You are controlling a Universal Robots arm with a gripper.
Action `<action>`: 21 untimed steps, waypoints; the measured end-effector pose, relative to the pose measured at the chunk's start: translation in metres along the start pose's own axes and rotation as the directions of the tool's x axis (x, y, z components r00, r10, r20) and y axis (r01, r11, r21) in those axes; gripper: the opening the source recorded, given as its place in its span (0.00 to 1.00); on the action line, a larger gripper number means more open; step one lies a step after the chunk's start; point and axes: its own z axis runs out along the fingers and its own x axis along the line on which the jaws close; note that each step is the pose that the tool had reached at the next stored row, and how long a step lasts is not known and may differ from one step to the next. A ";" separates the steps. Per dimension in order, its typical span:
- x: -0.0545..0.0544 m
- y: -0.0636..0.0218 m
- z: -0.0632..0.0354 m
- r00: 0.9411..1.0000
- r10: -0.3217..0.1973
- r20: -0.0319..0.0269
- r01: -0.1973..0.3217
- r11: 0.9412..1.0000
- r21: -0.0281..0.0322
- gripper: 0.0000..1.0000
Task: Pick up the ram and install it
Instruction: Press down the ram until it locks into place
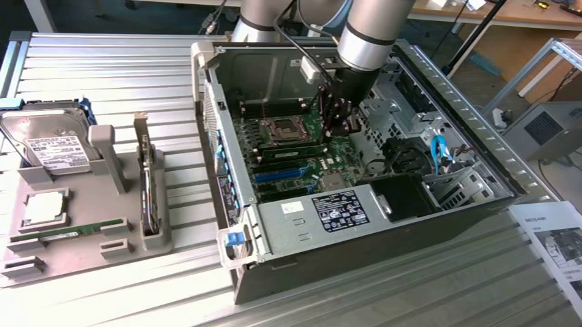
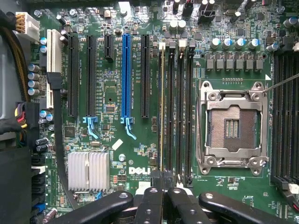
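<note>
Long thin ram (image 2: 162, 107) standing on edge in motherboard memory slot (image 2: 171, 107)

The exterior view looks down at a slant from high above the table (image 1: 118, 61), taking in the whole open computer case (image 1: 217, 129). The wrist view faces straight down, close over the motherboard (image 1: 314, 160) (image 2: 112, 93). Both share its processor socket (image 1: 283, 127) (image 2: 232, 126) and the long slots (image 1: 289, 144) (image 2: 175, 107) beside it.
</note>
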 end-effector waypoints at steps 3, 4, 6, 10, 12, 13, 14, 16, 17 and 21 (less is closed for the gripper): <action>0.000 0.0010 -0.0001 1.000 0.000 0.000 0.000 1.000 0.000 0.11; 0.000 0.0022 -0.0001 1.000 0.000 0.000 0.000 1.000 0.000 0.11; 0.000 0.0048 0.0000 1.000 0.000 0.000 0.000 1.000 0.000 0.11; 0.000 0.0110 0.0002 1.000 0.000 0.000 0.000 1.000 0.002 0.11; 0.000 0.0152 0.0003 1.000 0.000 0.000 0.000 1.000 0.003 0.11; 0.000 0.0171 0.0004 1.000 0.000 0.000 0.000 1.000 0.004 0.11; 0.000 0.0187 0.0004 1.000 0.000 0.000 0.000 1.000 0.004 0.11; 0.000 0.0220 0.0005 1.000 0.000 0.000 0.000 1.000 0.006 0.11; 0.000 0.0241 0.0006 1.000 0.000 0.000 0.000 1.000 0.007 0.11; 0.000 0.0311 0.0007 1.000 0.001 0.001 -0.001 1.000 0.010 0.11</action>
